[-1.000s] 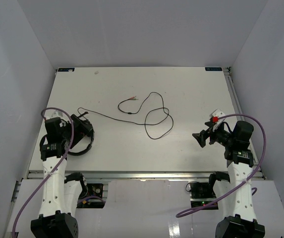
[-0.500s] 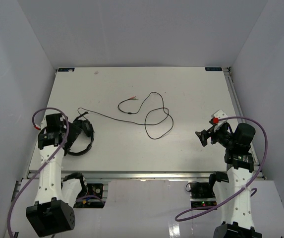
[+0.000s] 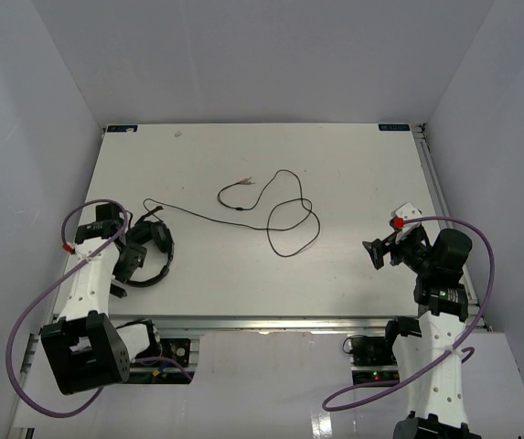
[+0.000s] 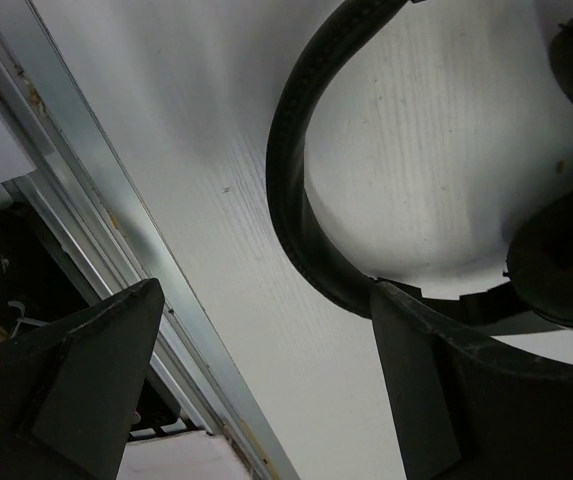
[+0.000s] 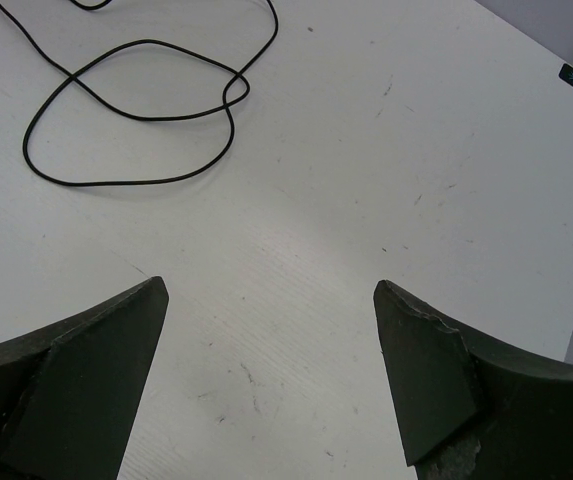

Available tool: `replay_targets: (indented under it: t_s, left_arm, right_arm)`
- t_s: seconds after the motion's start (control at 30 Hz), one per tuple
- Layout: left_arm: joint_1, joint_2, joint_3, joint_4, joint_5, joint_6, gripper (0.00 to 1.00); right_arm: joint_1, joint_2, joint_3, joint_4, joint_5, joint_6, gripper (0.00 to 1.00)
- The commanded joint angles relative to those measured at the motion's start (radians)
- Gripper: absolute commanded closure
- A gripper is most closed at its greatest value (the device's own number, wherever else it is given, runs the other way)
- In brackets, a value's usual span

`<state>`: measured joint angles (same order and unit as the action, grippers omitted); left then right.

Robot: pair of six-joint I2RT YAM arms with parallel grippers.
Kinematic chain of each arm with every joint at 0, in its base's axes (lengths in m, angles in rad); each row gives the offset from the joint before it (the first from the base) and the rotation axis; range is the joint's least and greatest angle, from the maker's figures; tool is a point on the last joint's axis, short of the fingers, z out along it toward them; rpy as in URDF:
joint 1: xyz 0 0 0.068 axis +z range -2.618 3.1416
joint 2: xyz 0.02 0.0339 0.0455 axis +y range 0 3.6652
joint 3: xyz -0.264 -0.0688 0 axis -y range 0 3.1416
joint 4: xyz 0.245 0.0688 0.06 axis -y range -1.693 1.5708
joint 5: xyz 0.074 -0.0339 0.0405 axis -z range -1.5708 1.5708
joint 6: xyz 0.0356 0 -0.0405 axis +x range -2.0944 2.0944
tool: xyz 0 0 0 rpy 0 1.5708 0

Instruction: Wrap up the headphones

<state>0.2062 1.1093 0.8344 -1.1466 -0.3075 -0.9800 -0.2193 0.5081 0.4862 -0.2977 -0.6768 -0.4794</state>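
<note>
Wrapping has not begun, as far as can be judged: the headphones (image 3: 159, 236) lie at the near-left of the table (image 3: 353, 165), and their cord (image 3: 192, 213) trails loose across the middle in open loops, the plugs (image 3: 243, 180) farther back. The left gripper (image 4: 266, 400) hovers just beside the headband (image 4: 286, 180) with its fingers spread, holding nothing. The right gripper (image 5: 271, 380) waits on the right side, also spread and empty, well apart from the cord. All the gathering and winding remains to be done
</note>
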Motion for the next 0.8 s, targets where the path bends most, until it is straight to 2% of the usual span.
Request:
replay_targets:
  t_s: [0.0, 0.13, 0.27, 0.3, 0.37, 0.47, 0.57, 0.77]
  left_arm:
    - [0.004, 0.071, -0.036, 0.027, -0.014, -0.054, 0.09]
    - [0.022, 0.19, -0.044, 0.098, -0.004, -0.071, 0.19]
    - [0.036, 0.27, -0.07, 0.168, -0.012, -0.069, 0.23]
    - [0.044, 0.292, -0.074, 0.177, -0.015, -0.069, 0.27]
    - [0.057, 0.329, -0.08, 0.203, -0.025, -0.068, 0.39]
    - [0.075, 0.386, -0.092, 0.239, -0.041, -0.066, 0.68]
    - [0.087, 0.404, -0.092, 0.262, -0.042, -0.051, 0.72]
    - [0.088, 0.329, -0.055, 0.322, -0.016, 0.078, 0.92]
  right_arm:
    - [0.013, -0.009, 0.011, 0.017, 0.015, 0.004, 0.1]
    - [0.025, -0.009, 0.012, 0.016, 0.019, 0.005, 0.1]
    - [0.031, -0.008, 0.012, 0.017, 0.029, 0.007, 0.1]
    - [0.031, -0.008, 0.013, 0.018, 0.03, 0.007, 0.1]
    - [0.032, -0.009, 0.014, 0.019, 0.032, 0.007, 0.1]
    - [0.034, -0.008, 0.014, 0.019, 0.036, 0.008, 0.1]
    - [0.034, -0.006, 0.012, 0.019, 0.04, 0.008, 0.1]
    - [0.034, -0.001, 0.011, 0.021, 0.045, 0.008, 0.1]
